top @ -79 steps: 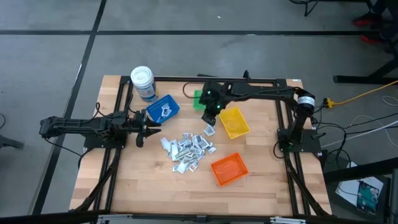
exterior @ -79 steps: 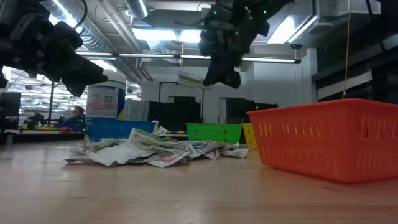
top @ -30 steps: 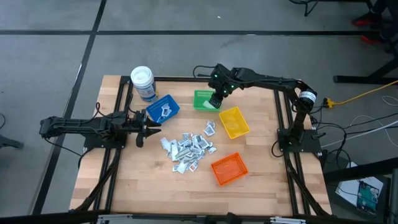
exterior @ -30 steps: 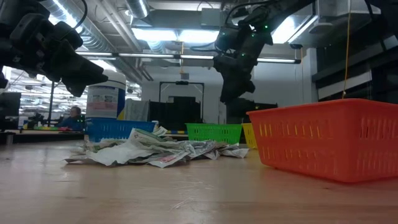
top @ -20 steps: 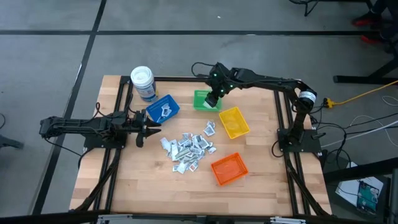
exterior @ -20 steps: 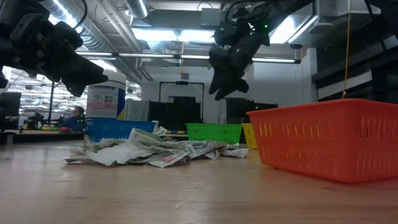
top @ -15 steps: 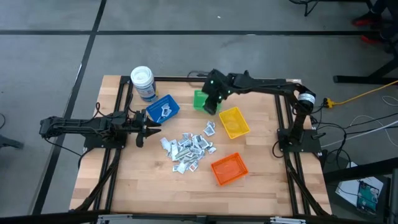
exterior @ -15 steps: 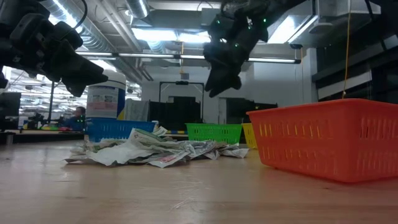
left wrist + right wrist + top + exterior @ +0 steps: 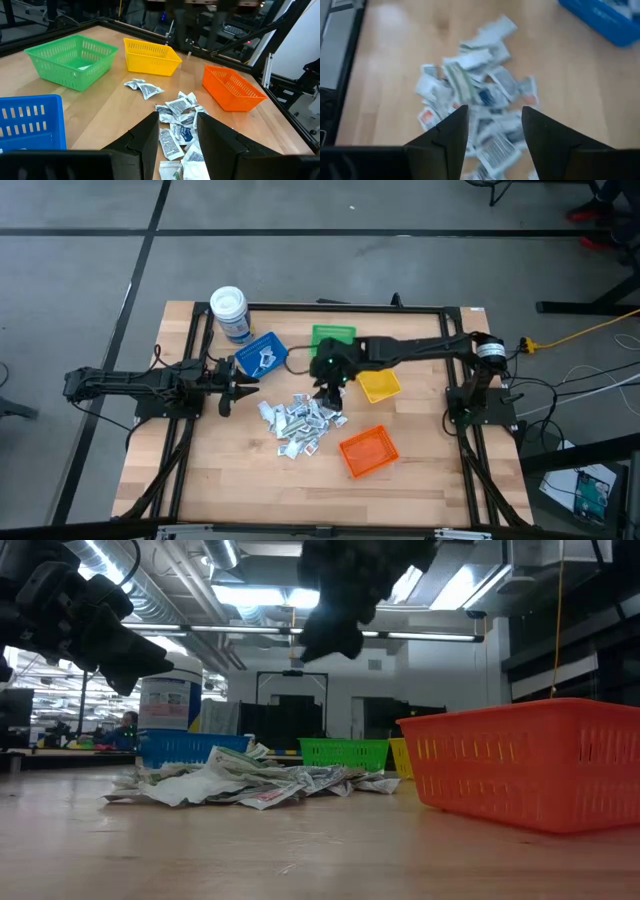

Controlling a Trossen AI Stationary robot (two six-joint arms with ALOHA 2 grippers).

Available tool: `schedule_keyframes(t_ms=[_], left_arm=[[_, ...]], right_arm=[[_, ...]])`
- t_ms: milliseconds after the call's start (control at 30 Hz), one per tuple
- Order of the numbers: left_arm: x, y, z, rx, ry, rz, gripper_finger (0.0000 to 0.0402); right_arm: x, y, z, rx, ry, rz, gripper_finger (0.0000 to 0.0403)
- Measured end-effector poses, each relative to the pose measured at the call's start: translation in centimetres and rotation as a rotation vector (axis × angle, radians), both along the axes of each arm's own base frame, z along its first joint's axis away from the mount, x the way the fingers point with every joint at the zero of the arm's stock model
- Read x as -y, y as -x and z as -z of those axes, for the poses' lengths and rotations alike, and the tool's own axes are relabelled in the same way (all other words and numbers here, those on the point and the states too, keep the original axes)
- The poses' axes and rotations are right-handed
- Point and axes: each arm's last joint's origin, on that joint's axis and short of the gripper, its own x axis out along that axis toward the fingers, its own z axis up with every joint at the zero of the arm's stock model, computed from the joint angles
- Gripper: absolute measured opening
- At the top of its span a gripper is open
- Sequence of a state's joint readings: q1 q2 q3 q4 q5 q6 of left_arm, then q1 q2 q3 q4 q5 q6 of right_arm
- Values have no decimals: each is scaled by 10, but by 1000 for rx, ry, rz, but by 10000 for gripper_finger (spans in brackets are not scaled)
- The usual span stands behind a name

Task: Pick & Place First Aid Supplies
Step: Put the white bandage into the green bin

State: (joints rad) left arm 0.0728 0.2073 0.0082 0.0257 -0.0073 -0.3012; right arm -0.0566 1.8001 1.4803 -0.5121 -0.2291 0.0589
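High view: the packets (image 9: 300, 423) are lying in a loose heap — its long axis running from the orange bin (image 9: 368, 451) toward the blue bin (image 9: 262, 355). The right gripper (image 9: 328, 387) is hanging open and empty over the heap's yellow-bin (image 9: 378, 385) end; the left gripper (image 9: 243, 389) is waiting open beside the blue bin.

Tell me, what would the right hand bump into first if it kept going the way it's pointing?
Probably the pile of packets: the right hand is open and aimed at it, nothing between.
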Motion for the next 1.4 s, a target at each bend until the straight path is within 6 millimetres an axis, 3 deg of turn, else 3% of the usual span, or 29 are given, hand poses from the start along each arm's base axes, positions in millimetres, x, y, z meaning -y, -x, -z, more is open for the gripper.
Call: schedule_keyframes(t_ms=[200, 367, 700, 1033, 1400], left_arm=[[0, 0, 0, 0, 0, 0, 127], [0, 0, 0, 0, 0, 0, 127], [0, 0, 0, -1, 0, 0, 127], [0, 0, 0, -2, 0, 0, 127], [0, 0, 0, -2, 0, 0, 127]], right_arm=[[-24, -12, 14, 30, 46, -108, 185], [-36, -26, 43, -20, -12, -100, 185], [-39, -39, 75, -98, -123, 22, 185], [-51, -48, 102, -126, -187, -18, 180], [-51, -50, 104, -110, -168, 34, 122]])
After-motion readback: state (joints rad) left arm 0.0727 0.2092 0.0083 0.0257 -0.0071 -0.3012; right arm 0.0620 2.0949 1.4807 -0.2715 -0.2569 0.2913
